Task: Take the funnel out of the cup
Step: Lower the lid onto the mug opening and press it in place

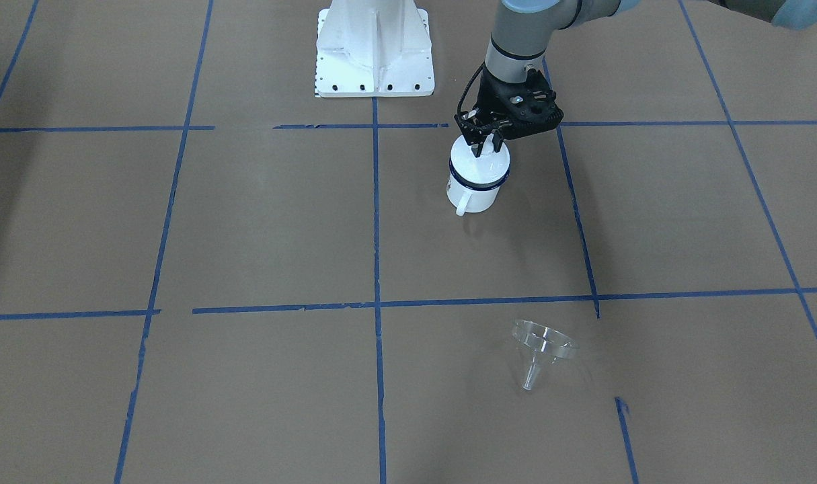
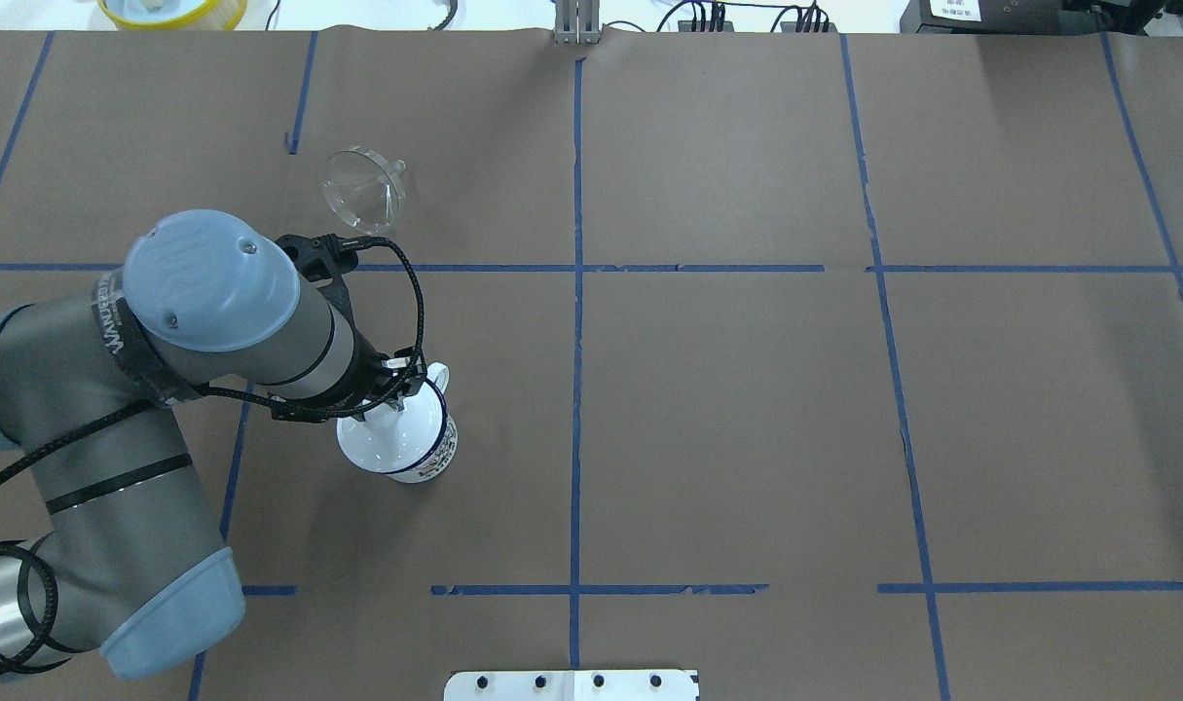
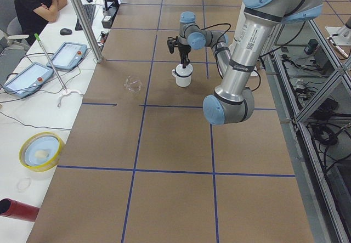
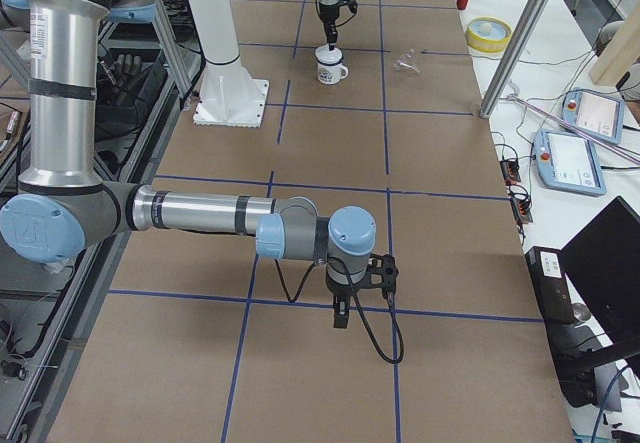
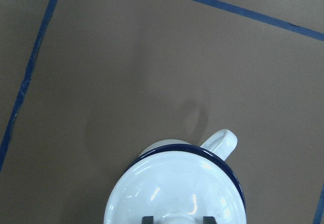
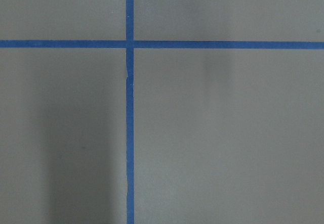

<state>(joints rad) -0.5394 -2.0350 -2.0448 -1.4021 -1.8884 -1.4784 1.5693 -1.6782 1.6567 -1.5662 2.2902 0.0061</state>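
Note:
The clear funnel (image 1: 542, 349) (image 2: 365, 190) lies on its side on the brown table, well apart from the cup and touched by nothing. Upright near the table's middle stands the white cup (image 1: 475, 191) (image 5: 220, 143) with its dark blue rim, and a white knobbed lid (image 1: 472, 165) (image 5: 172, 188) rests on top of it. My left gripper (image 1: 486, 144) (image 5: 177, 219) hangs straight above the cup, its fingers closed on the lid's knob. My right gripper (image 4: 341, 315) points down over bare table far from the cup; whether it is open or shut I cannot tell.
The white base plate (image 1: 374, 60) is bolted to the table at the robot's side. A yellow bowl (image 3: 39, 151), tablets and a seated person (image 3: 33, 1) are on the bench beyond the table's far edge. Blue tape lines grid the surface.

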